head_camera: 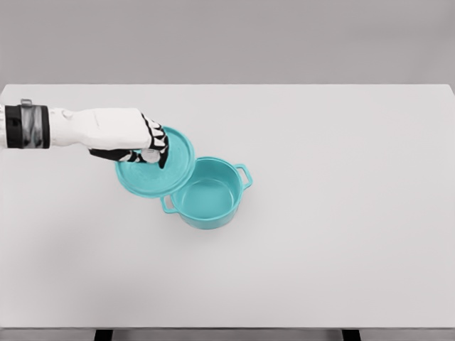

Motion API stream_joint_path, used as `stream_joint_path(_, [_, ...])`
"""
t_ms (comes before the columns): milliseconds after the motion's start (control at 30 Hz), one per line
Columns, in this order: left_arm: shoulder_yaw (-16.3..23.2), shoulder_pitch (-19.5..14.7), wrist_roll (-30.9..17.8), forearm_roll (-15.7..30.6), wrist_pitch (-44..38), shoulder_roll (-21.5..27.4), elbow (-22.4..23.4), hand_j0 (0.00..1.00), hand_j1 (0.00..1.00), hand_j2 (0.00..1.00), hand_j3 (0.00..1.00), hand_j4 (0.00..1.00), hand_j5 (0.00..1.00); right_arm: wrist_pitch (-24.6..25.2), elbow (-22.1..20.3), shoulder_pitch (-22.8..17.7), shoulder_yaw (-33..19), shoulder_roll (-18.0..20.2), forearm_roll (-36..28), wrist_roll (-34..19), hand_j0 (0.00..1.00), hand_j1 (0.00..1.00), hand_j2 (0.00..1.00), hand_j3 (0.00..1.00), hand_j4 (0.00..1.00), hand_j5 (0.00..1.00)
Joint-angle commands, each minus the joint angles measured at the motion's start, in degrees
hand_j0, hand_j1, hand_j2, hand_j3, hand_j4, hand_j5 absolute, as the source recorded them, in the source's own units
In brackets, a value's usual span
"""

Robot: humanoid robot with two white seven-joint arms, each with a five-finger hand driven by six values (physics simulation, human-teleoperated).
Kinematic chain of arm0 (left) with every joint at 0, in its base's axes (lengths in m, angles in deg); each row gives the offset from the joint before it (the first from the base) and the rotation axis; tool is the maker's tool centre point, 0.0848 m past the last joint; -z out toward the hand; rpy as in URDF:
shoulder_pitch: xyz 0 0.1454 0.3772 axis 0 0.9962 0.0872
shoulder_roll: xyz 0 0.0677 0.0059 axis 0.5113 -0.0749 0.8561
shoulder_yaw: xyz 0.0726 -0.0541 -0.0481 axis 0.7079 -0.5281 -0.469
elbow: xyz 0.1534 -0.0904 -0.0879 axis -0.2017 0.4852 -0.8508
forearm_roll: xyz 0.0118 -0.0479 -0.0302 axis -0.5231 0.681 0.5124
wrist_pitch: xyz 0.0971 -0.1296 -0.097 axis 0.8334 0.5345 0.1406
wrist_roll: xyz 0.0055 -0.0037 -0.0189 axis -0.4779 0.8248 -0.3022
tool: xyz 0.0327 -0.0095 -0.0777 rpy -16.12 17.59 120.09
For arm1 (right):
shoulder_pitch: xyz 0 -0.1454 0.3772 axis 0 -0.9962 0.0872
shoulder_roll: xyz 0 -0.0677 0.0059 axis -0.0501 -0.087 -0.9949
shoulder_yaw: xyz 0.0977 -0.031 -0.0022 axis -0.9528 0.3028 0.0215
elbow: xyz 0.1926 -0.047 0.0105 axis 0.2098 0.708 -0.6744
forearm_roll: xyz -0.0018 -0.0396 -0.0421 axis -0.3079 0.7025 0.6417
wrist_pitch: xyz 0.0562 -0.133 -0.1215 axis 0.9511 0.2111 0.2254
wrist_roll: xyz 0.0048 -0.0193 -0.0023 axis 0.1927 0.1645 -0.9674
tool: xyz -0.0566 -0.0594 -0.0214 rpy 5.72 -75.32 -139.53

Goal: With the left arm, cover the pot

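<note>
Holding: left hand [146, 145] clasps teal lid [160, 167] by its knob
Pot [207, 193]: uncovered
Handling: lid likely rigid, smooth; the knob is the safest hold

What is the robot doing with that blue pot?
The robot's left hand holds a teal lid by its knob. The lid hangs tilted over the left edge of the matching pot, which stands open on the white table. So the pot is not covered yet.

lid [160, 170] knob perhaps under fingers [158, 142]
</note>
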Motion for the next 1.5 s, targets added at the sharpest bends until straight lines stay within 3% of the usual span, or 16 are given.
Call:
stream_joint_path(0, [0.94, 0.0, -0.01, 0.31, -0.15, -0.14, -1.19, 0.42, 0.42, 0.42, 0.42, 0.42, 0.42, 0.02, 0.03, 0.0, -0.01, 0.0, 0.03, -0.02, 1.0, 1.0, 1.0, 1.0, 1.0, 1.0])
stream_joint_path(67, [3.75, -2.2, -0.01, 0.4, -0.15, -0.84, -1.19, 0.42, 0.42, 0.42, 0.42, 0.42, 0.42, 0.02, -0.05, 0.0, -0.01, 0.0, 0.03, -0.02, 1.0, 1.0, 1.0, 1.0, 1.0, 1.0])
stream_joint_path(400, [5.16, -3.17, -0.01, -0.39, -0.15, -4.97, -1.02, 0.43, 0.43, 0.43, 0.43, 0.43, 0.43, 0.02, -0.05, 0.0, -0.01, 0.0, 0.03, -0.02, 1.0, 1.0, 1.0, 1.0, 1.0, 1.0])
stream_joint_path(500, [8.5, -5.01, -0.01, -0.39, -0.15, -6.03, -0.75, 0.43, 0.43, 0.43, 0.43, 0.43, 0.43, -0.07, 0.03, 0.0, -0.01, 0.0, 0.03, -0.02, 1.0, 1.0, 1.0, 1.0, 1.0, 1.0])
stream_joint_path(767, [10.69, -6.86, -0.01, -0.48, -0.15, -8.49, 1.27, 0.43, 0.43, 0.43, 0.43, 0.43, 0.43, -0.07, 0.03, 0.0, -0.01, 0.0, 0.03, -0.02, 1.0, 1.0, 1.0, 1.0, 1.0, 1.0])
stream_joint_path(1467, [11.93, -7.47, -0.1, -0.48, -0.15, -11.04, 2.41, 0.44, 0.44, 0.44, 0.44, 0.44, 0.44, 0.02, -0.05, 0.0, -0.01, 0.0, 0.03, -0.02, 1.0, 1.0, 1.0, 1.0, 1.0, 1.0])
